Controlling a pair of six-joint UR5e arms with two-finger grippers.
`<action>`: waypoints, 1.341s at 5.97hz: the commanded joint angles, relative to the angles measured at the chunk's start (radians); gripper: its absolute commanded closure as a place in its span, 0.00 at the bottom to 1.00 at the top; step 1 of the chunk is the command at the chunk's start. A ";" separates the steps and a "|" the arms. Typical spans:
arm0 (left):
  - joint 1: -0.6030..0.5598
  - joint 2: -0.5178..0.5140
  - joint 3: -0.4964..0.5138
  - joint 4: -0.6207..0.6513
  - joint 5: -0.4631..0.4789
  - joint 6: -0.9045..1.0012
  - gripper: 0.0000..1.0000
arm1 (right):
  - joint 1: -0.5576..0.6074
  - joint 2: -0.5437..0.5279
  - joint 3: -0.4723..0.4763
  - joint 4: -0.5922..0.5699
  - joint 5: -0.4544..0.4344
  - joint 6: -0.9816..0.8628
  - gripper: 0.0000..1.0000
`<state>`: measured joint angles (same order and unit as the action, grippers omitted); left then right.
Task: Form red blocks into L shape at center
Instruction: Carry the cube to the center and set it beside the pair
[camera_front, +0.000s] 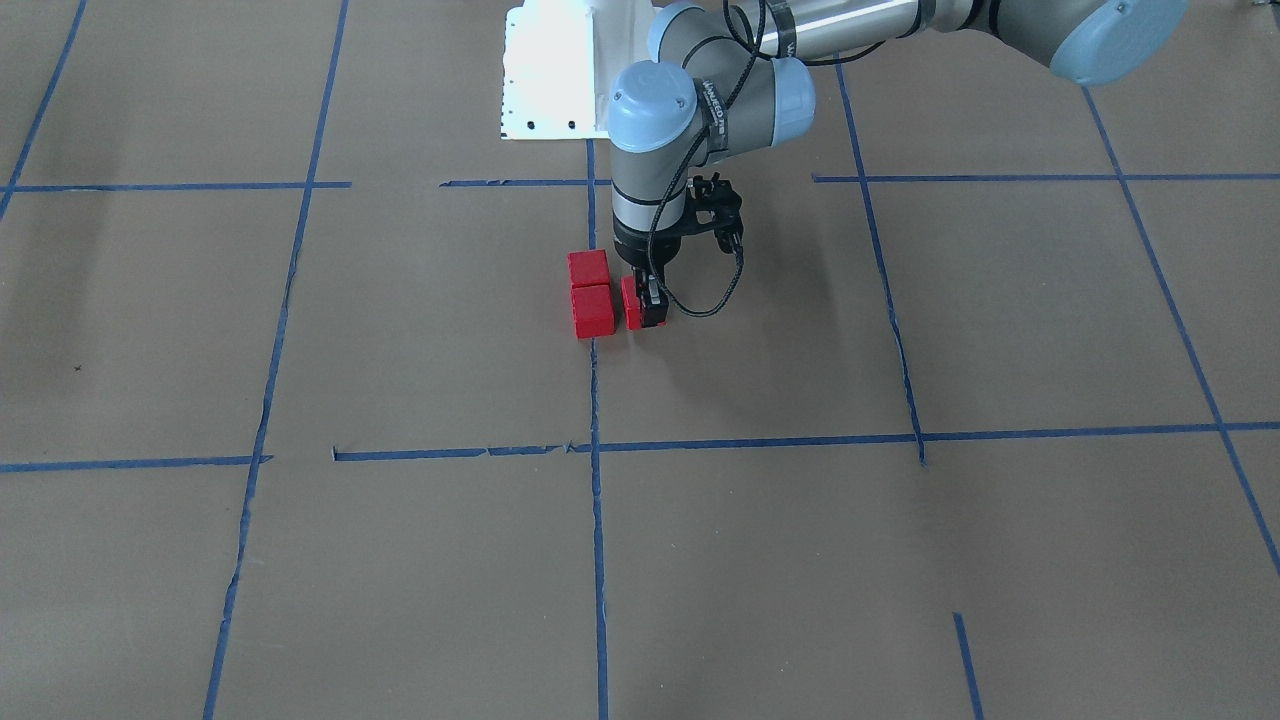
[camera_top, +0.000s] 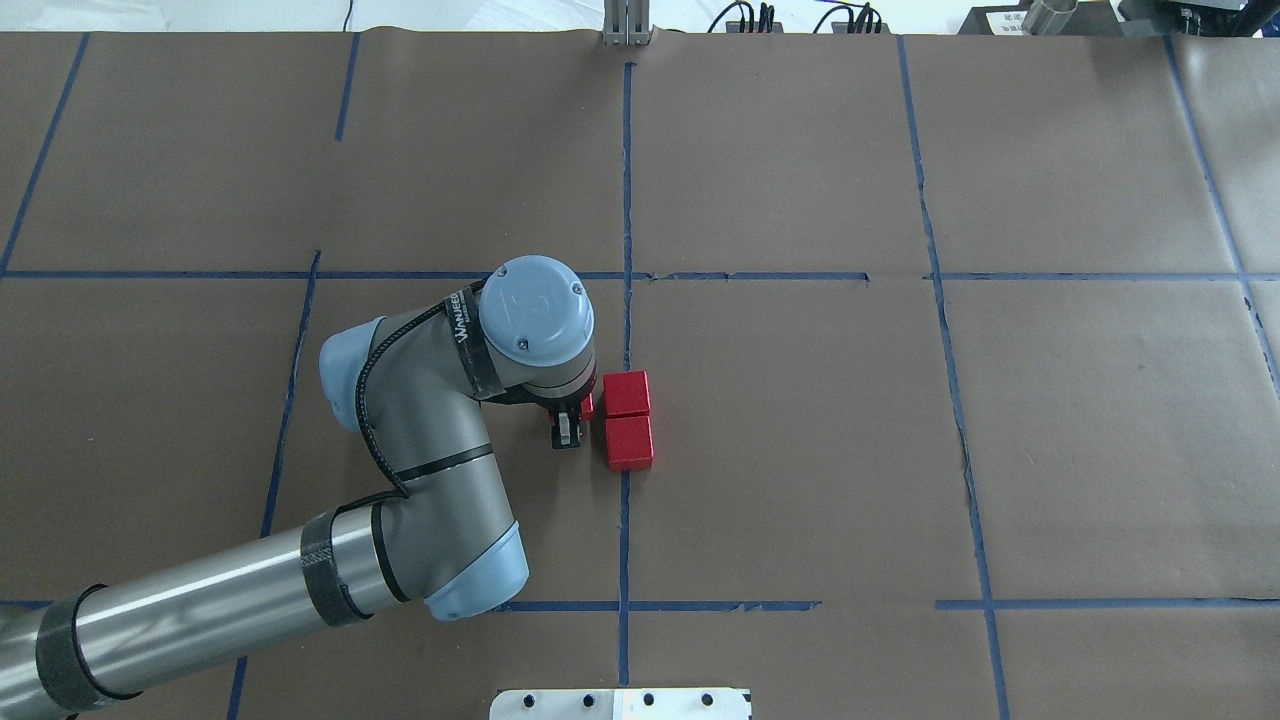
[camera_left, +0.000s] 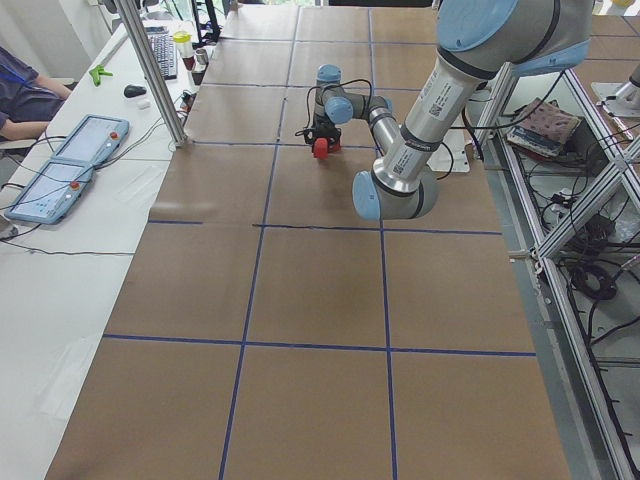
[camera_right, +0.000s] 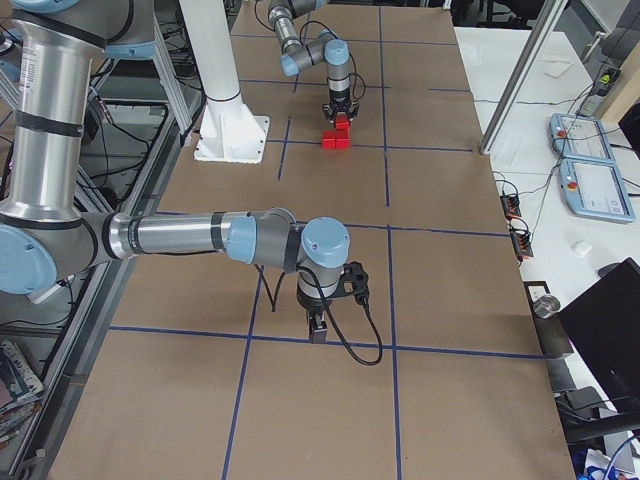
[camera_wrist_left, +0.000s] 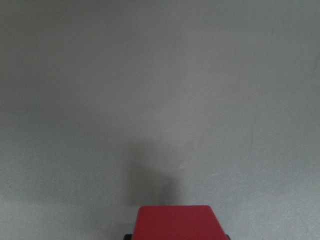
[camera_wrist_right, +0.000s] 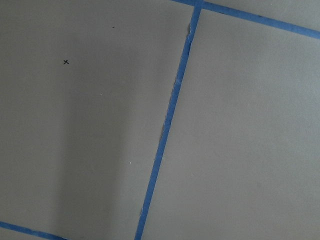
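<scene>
Brown paper covers the tabletop (camera_front: 400, 560), ruled into a grid by blue tape (camera_front: 597, 560). Two of the red blocks, the upper block (camera_front: 588, 268) and the lower block (camera_front: 593, 311), sit touching in a column on the central tape line in the middle of the front-facing view, likely the long leg of the L. The left hand (camera_front: 644, 301) is clamped on the third block (camera_front: 632, 306), holding it low just right of the lower block, where it would form the foot. Whether those two touch I cannot tell. The right hand (camera_right: 318, 325) hangs well apart, low in the right-side view, probably parked clear; how far open it is I cannot tell. A black strap (camera_top: 462, 322) on the left arm carries white lettering, roughly "WANJEED". A small pen "x" (camera_wrist_right: 65, 62) marks the paper
</scene>
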<state>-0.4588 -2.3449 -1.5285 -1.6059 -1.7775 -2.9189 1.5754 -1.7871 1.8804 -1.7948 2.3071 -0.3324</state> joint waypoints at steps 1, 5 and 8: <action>0.000 -0.033 0.057 -0.014 0.000 -0.002 0.68 | 0.000 -0.002 0.000 0.000 0.000 0.003 0.01; 0.009 -0.027 0.057 -0.028 0.000 0.001 0.67 | 0.000 -0.003 -0.006 0.000 0.000 0.003 0.01; 0.026 -0.024 0.057 -0.037 0.000 0.001 0.66 | 0.000 0.000 -0.010 0.000 0.000 0.003 0.01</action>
<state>-0.4407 -2.3707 -1.4716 -1.6415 -1.7775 -2.9172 1.5754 -1.7885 1.8724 -1.7948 2.3071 -0.3298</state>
